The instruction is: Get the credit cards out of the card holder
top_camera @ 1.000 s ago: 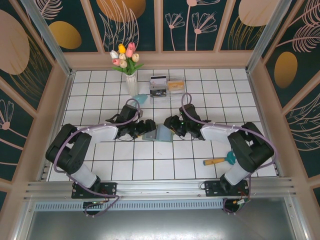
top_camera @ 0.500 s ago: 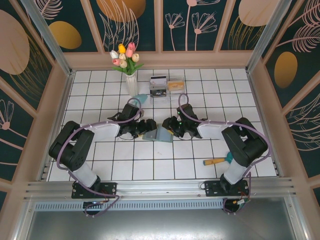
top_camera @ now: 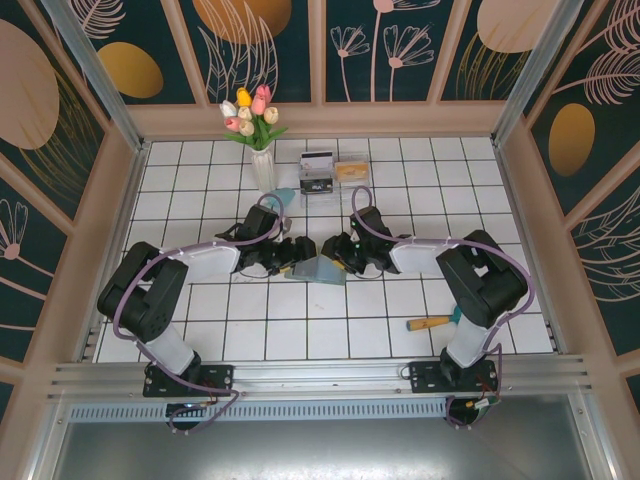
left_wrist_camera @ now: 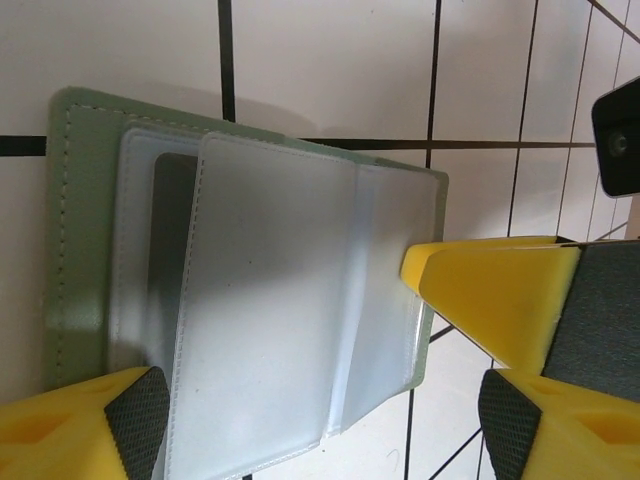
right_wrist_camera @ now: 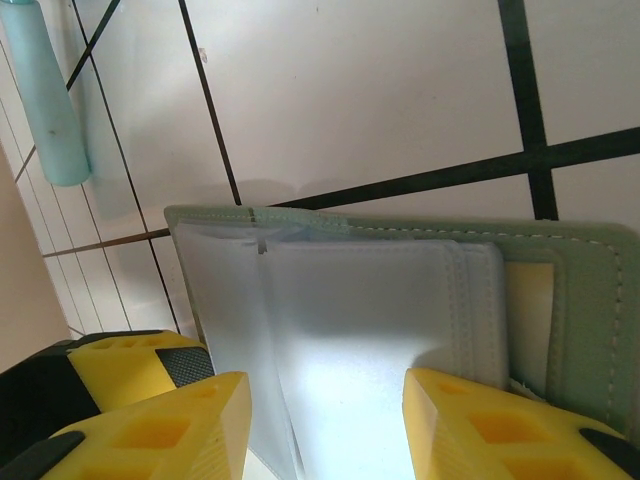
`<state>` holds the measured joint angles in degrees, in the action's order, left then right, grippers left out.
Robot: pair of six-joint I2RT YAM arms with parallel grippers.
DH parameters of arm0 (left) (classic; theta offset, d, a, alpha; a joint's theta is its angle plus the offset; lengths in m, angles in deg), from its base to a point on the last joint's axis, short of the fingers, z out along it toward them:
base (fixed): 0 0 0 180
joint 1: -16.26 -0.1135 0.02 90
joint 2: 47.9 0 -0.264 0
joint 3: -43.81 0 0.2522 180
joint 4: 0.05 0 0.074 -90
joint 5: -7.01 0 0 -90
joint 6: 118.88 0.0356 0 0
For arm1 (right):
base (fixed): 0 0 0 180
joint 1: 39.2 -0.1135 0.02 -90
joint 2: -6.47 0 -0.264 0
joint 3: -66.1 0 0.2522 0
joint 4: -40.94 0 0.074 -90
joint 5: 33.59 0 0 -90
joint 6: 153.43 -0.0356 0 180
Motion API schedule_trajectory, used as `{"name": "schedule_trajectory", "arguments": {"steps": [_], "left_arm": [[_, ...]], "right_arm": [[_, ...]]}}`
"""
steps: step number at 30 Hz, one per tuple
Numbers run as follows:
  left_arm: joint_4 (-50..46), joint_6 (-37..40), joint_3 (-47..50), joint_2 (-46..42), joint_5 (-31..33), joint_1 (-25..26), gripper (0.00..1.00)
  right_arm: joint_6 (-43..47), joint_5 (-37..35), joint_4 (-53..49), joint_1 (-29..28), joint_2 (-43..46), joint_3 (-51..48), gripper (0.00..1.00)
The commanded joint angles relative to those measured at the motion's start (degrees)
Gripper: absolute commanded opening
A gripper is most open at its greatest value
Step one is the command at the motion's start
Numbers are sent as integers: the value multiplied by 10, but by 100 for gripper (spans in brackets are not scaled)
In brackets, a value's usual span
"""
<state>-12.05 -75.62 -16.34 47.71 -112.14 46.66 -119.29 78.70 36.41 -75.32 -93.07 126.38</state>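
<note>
The card holder (top_camera: 315, 271) lies open on the white tiles between my two grippers, sage-green outside with frosted sleeves (left_wrist_camera: 270, 300) fanned over it. My left gripper (top_camera: 292, 256) is open, its fingers wide apart either side of the sleeves (left_wrist_camera: 320, 425). Opposite, the right gripper (top_camera: 338, 258) hangs over the holder's other end, jaws apart over a sleeve (right_wrist_camera: 325, 430). One of its yellow fingers (left_wrist_camera: 490, 300) rests on the holder's edge. A cream credit card (right_wrist_camera: 530, 300) sits tucked in a pocket beneath the sleeves. Inside one sleeve is a dark shape (left_wrist_camera: 172, 230) that I cannot identify.
A vase of tulips (top_camera: 262, 160) and a clear plastic box (top_camera: 333, 175) stand at the back. A teal object (top_camera: 283, 197) lies near the vase. A wooden-handled tool with a teal head (top_camera: 440, 320) lies at the front right.
My right gripper has moved left toward the left one, and the card holder has stayed in about the same place and lies flatter. The left gripper has barely moved.
</note>
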Motion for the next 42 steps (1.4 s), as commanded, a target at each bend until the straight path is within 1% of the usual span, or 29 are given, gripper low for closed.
{"name": "schedule_trajectory", "arguments": {"steps": [1,7,8,9,11,13,16,20,27,33,38,42], "left_arm": [[24,-5,4,-10,-21,4,83],[50,-15,9,-4,-47,4,84],[56,-16,9,-4,-54,4,84],[66,-19,13,-6,-59,4,85],[104,-31,28,-13,-76,4,89],[120,-35,33,-17,-84,4,90],[140,-42,35,-14,-97,3,91],[173,-60,39,-5,-117,3,91],[229,-97,47,-7,-129,14,91],[221,-91,21,22,-116,48,89],[127,-41,-17,59,-63,69,87],[106,-29,-23,67,-54,69,87]], "right_arm": [[9,0,-36,-5,-22,0,46],[8,-2,-36,-6,-19,-2,46],[10,0,-32,-6,-16,-3,41],[9,1,-27,-5,-10,-5,39],[-3,7,1,-5,11,-17,39],[-17,5,29,-5,39,-27,39],[-24,-24,32,-4,81,-34,39],[-24,-69,7,7,131,-49,40],[-28,-132,-24,37,210,-88,42],[-24,-143,-39,45,231,-94,43],[-27,-143,-41,44,233,-97,43],[-25,-142,-43,44,232,-97,43]]}}
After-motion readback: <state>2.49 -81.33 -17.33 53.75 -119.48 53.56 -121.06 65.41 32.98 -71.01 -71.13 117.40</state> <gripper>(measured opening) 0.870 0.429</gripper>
